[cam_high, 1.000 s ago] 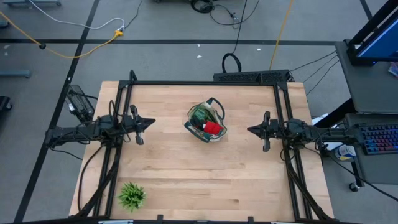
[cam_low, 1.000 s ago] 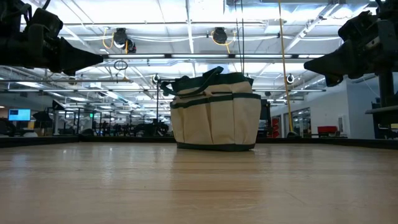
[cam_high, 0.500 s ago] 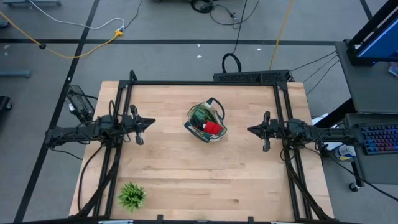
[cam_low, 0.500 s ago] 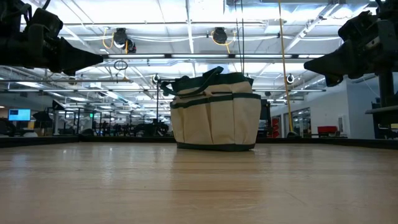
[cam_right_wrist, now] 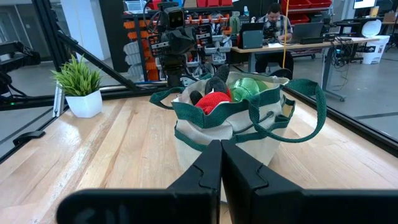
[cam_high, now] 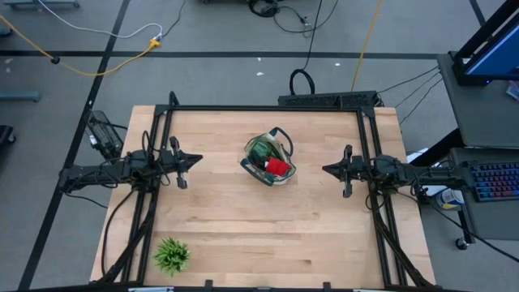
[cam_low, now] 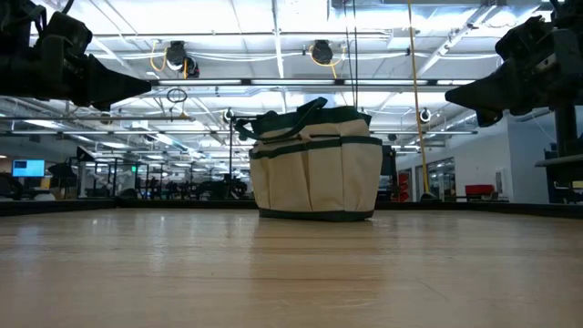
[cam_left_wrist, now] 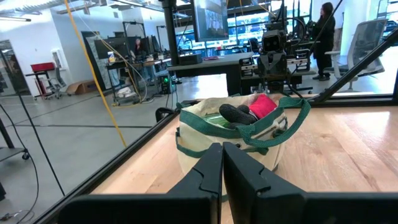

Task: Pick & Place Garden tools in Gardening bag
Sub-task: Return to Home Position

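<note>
The cream gardening bag (cam_high: 269, 160) with dark green trim stands upright on its base at the table's middle; it also shows in the low view (cam_low: 315, 164). A red-and-black glove (cam_right_wrist: 213, 99) and a green item (cam_right_wrist: 252, 86) stick out of its top. My left gripper (cam_high: 197, 159) is shut and empty, held above the table left of the bag, pointing at it (cam_left_wrist: 222, 163). My right gripper (cam_high: 327, 169) is shut and empty, held above the table right of the bag (cam_right_wrist: 221, 159). No tools lie loose on the table.
A spiky green tuft plant in a white pot (cam_high: 171, 255) stands at the table's near left corner; it also shows in the right wrist view (cam_right_wrist: 81, 87). A black frame (cam_high: 268, 108) borders the table's far edge and sides. People sit at desks in the room beyond.
</note>
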